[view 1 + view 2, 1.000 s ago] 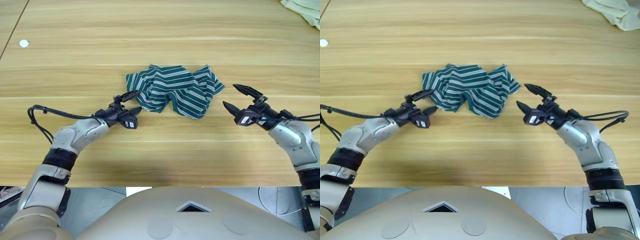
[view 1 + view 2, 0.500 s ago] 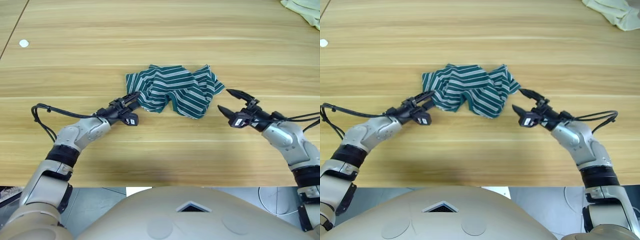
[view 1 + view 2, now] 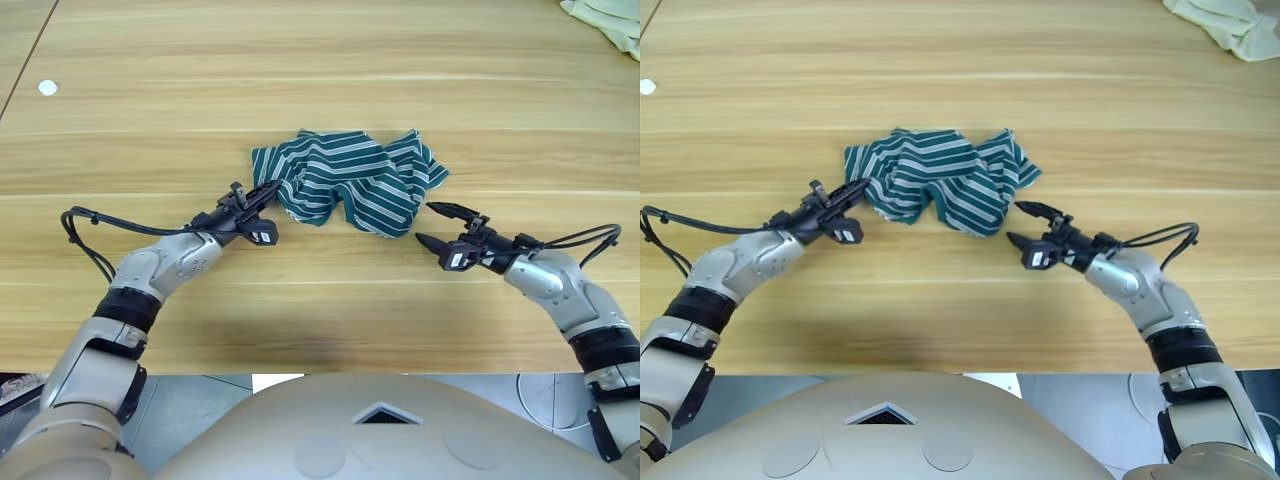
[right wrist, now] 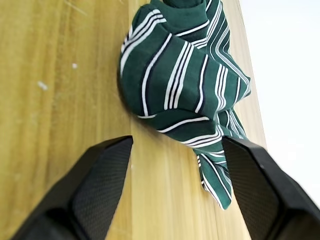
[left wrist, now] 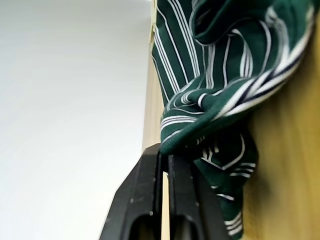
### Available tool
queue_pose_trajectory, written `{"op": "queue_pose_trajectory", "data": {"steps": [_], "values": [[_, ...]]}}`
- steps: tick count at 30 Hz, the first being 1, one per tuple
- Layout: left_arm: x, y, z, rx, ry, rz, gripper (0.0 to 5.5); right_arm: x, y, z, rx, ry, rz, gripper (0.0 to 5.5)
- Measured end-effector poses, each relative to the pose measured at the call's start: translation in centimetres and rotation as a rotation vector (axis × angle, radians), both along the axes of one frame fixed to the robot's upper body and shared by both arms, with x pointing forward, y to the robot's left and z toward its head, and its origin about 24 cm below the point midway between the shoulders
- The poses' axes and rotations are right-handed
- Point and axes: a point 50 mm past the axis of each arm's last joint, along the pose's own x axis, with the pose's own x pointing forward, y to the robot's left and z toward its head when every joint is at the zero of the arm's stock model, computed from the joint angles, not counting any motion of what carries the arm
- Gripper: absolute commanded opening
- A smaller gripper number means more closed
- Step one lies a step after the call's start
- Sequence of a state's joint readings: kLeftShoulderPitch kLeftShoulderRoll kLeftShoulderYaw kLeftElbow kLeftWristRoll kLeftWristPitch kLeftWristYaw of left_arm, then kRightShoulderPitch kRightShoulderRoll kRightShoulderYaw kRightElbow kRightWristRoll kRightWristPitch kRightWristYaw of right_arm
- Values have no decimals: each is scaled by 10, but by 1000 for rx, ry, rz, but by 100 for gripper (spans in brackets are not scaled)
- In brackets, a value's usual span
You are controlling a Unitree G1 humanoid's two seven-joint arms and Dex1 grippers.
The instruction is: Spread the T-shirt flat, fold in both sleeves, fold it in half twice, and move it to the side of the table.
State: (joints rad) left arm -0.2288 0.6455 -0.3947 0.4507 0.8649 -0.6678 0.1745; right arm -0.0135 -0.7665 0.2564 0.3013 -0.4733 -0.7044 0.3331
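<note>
**Jaw status: left gripper (image 3: 268,190) clamped on the T-shirt (image 3: 345,180), right gripper (image 3: 427,223) spread wide**

The jaws of the left gripper are pressed together on a fold at the lower-left edge of the green striped T-shirt. The left wrist view shows the fabric pinched at the fingertips (image 5: 182,185). The jaws of the right gripper stand wide apart, low over the wooden table (image 3: 300,60). They sit just beside the garment's lower-right bulge and do not touch it. The T-shirt lies crumpled in a heap at the centre of the frame and is not yet spread.

Purpose, as judged: one gripper on each side of the heap allows the cloth to be drawn outward and flattened. The open right jaws appear lined up to take the nearest fold.

Change: one second ago the left jaws were open beside the hem; they are now closed on it. The right gripper was higher and farther right in the frame; it has since advanced toward the shirt and dropped toward the table. The heap keeps its shape and place.

A pale cloth (image 3: 605,20) lies at the upper right of the frame.
</note>
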Motion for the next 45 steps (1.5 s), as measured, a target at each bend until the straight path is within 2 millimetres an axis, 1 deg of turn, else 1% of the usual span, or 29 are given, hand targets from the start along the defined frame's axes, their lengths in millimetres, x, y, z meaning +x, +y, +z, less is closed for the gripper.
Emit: {"op": "queue_pose_trajectory", "data": {"steps": [6, 9, 11, 16, 20, 22, 24, 27, 29, 34, 42, 45], "values": [[-5, 7, 2, -45, -16, 47, 3, -2, 5, -1, 19, -1, 24, 330], [-6, 14, 13, -118, -76, 101, 3, -6, 8, -1, 32, 4, 34, 330], [-4, 19, 24, -173, -150, 142, 3, -7, 9, -2, 35, 7, 38, 330], [-6, 30, 39, -258, -247, 219, 3, -9, 11, -2, 43, 12, 49, 330], [-7, 25, 41, -310, -253, 215, 3, -13, 25, -5, 66, 26, 111, 330], [-7, 24, 42, -317, -258, 212, 3, -14, 29, -4, 59, 20, 127, 330], [-8, 25, 43, -325, -260, 218, 3, -16, 26, -2, 17, 12, 135, 330], [-9, 24, 42, -332, -258, 219, 3, -19, 16, 2, -32, 16, 122, 330], [-9, 23, 42, -339, -256, 217, 3, -21, 18, 0, -35, 30, 130, 330], [-10, 18, 41, -355, -251, 195, 3, -14, 33, -5, -6, 30, 162, 330], [-11, 12, 41, -374, -246, 174, 3, 5, 39, -13, 25, -19, 135, 330], [-11, 11, 41, -374, -246, 173, 3, 9, 39, -14, 45, -34, 108, 330]]}}
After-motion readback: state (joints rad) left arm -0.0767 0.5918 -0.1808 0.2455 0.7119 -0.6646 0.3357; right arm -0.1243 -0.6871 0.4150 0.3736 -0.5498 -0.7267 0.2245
